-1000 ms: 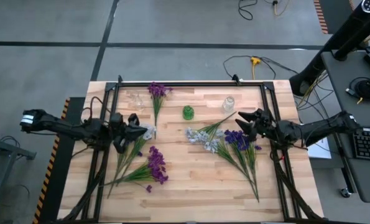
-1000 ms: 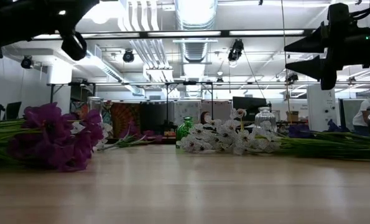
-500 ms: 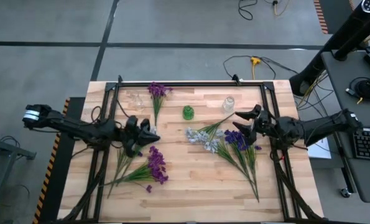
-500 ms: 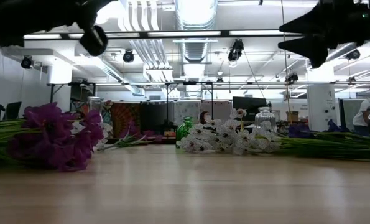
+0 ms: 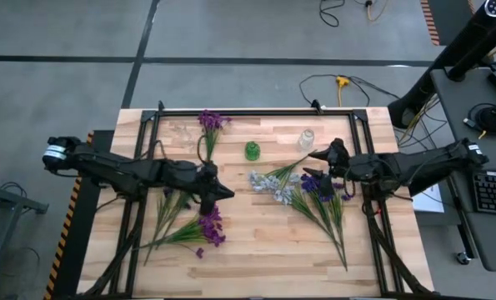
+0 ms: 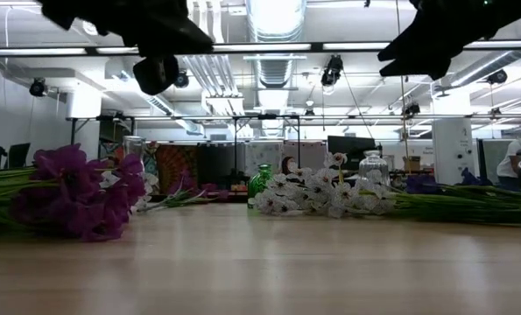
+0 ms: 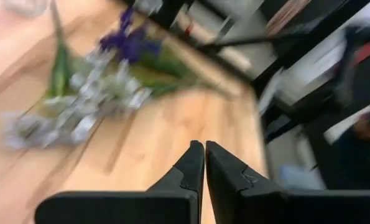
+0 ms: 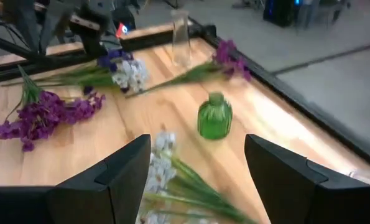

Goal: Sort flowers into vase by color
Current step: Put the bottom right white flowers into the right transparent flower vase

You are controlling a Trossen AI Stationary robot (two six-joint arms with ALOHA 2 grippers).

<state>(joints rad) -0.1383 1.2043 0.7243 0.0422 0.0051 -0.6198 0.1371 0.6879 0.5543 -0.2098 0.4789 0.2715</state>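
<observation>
Under my right gripper [image 5: 315,154], whose fingers stand wide apart and hold nothing, lies the pale white-blue bunch [image 5: 273,185], and this is the relation that matters. The blossoms are almost below my fingertips, a little toward the left arm, and the green stems run away from them toward the back of the table, on a slant. Just beside them, nearer my right arm, lies the dark blue-violet bunch [image 5: 317,188] with its long stems going down toward the front edge. So I judge my right arm is the closer one for both these bunches, and I should turn the wrist across the stems, not along them.

My left gripper [image 5: 227,192] is closed tight, finger against finger, and it is empty. It hovers above the table [image 5: 256,250] near the magenta-purple bunch [image 5: 206,226], whose stems point toward the front left corner.

Farther away, in the middle, stands the small green vase [image 5: 252,151], and I see nothing in it. To the right of it is a clear glass vase [image 5: 307,138], also without flowers as far as I can tell. At the back left another clear glass vase [image 5: 184,133] is hard to read, and a single magenta-purple sprig [image 5: 209,127] lies beside it, on the wood, not in any vase.
</observation>
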